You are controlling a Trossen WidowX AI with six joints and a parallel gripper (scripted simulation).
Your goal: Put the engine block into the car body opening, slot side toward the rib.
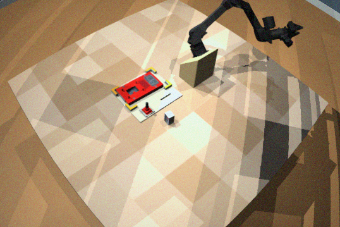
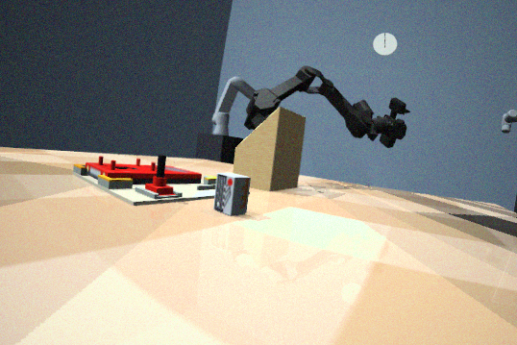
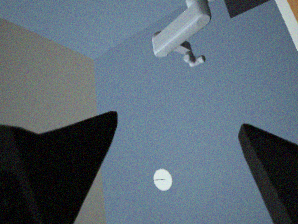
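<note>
The engine block [image 1: 169, 117] [image 2: 232, 194] is a small grey box that stands upright on the table, just off the front edge of the pale base plate. One face, seen in the exterior view, has dark slots and a red dot. The red car body [image 1: 143, 93] [image 2: 183, 177] lies flat on the plate, with a dark square opening [image 1: 133, 90] near its left end. The rib cannot be made out. My gripper [image 1: 296, 36] [image 2: 401, 129] [image 3: 178, 124] is open and empty, raised far to the right of the block and car body.
Yellow corner pieces [image 1: 131, 107] [image 2: 115, 182] surround the car body on the base plate [image 1: 141, 119]. A red piece with an upright black post [image 1: 146, 109] [image 2: 160, 187] stands on the plate near the block. A tan wedge [image 1: 196, 74] [image 2: 275, 160] stands at my arm's base.
</note>
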